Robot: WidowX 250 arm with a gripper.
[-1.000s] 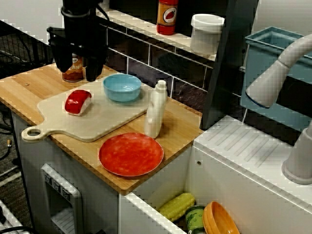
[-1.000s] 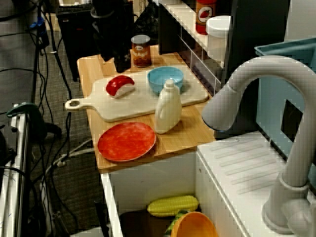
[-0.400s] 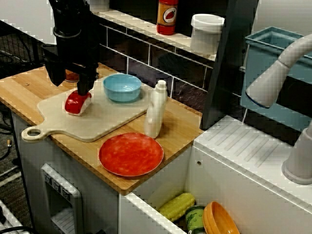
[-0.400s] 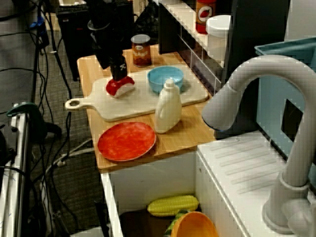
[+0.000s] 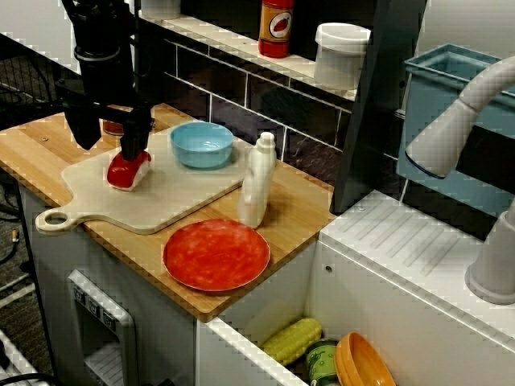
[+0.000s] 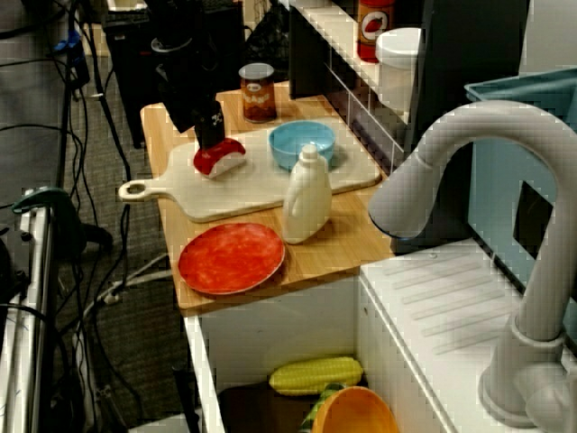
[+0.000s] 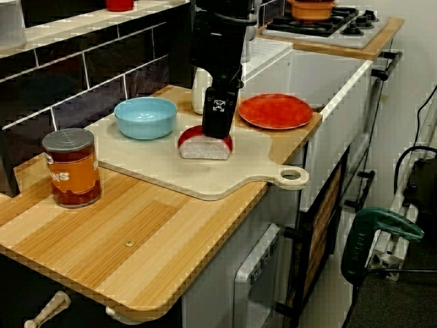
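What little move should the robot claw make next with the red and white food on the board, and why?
Probably shift the gripper a touch toward the blue bowl first, so it can come down around the red and white piece. Its jaws look open, one finger hovers right at the piece's top, and the piece lies ungripped on the cutting board.

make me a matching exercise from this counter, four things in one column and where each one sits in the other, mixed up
Things:
1 blue bowl
2 red plate
3 can
4 red-and-white piece

Places:
a bare wood, beside the white bottle
b cutting board, right at the gripper
c bare wood, by the tiled wall
d cutting board, wall-side edge

Pairs: 1-d, 2-a, 3-c, 4-b
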